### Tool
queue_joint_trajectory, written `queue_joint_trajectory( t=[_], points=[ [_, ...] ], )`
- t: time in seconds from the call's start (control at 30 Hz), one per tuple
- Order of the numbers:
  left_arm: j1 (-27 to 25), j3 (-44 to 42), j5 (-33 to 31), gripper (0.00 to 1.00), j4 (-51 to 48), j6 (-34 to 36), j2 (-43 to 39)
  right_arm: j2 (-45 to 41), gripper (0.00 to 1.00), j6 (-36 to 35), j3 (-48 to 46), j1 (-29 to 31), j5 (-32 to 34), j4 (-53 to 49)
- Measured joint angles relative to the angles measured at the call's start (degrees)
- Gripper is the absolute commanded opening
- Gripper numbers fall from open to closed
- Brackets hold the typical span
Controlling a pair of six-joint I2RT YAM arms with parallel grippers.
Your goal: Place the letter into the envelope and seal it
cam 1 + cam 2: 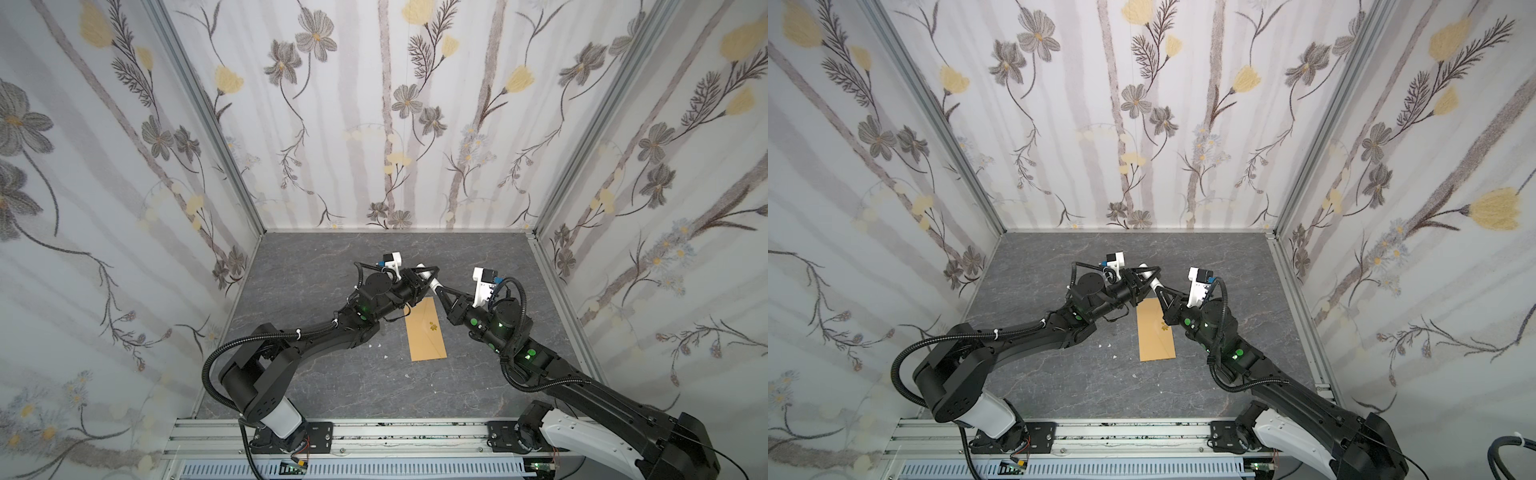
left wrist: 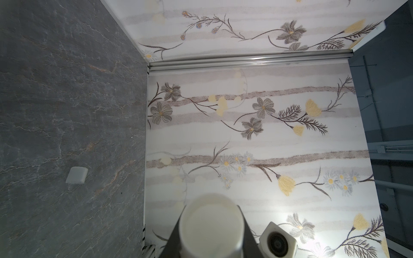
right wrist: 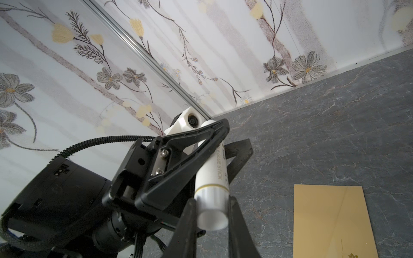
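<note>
The kraft-brown envelope (image 1: 428, 332) (image 1: 1156, 332) lies flat on the grey table, flap folded down, with a small yellow flower sticker (image 1: 433, 327) on it. The right wrist view also shows the envelope (image 3: 330, 219). The letter is out of view. Above the envelope's far end both grippers hold one white glue stick (image 1: 433, 284) (image 1: 1154, 283) (image 3: 212, 178). My left gripper (image 1: 430, 276) (image 3: 223, 138) is shut on its upper part, and the stick's round end (image 2: 211, 225) fills the space between the jaws. My right gripper (image 1: 437, 291) (image 3: 212, 214) is shut on its lower end.
A small white cap-like piece (image 2: 76, 175) lies on the table right of the envelope. Tiny white scraps (image 1: 378, 345) lie left of the envelope. Flowered walls enclose the table on three sides, and a metal rail (image 1: 374, 432) runs along the front.
</note>
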Motion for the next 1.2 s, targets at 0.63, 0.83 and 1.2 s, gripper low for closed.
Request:
queue_joint_trajectory(
  t=[0.63,0.83,1.2],
  points=[
    [0.15,0.28,-0.02,0.32,-0.28,-0.28,0.07,0.72,0.05,-0.02,0.52,0.48,0.5,0.0],
    [0.13,0.42,0.02,0.32,-0.26,-0.48,0.31,0.76,0.05,-0.02,0.57,0.5,0.87,0.0],
    [0.09,0.61,0.2,0.29,-0.24,-1.36,0.57,1.36,0.05,-0.02,1.07,0.66,1.55,-0.02]
  ],
)
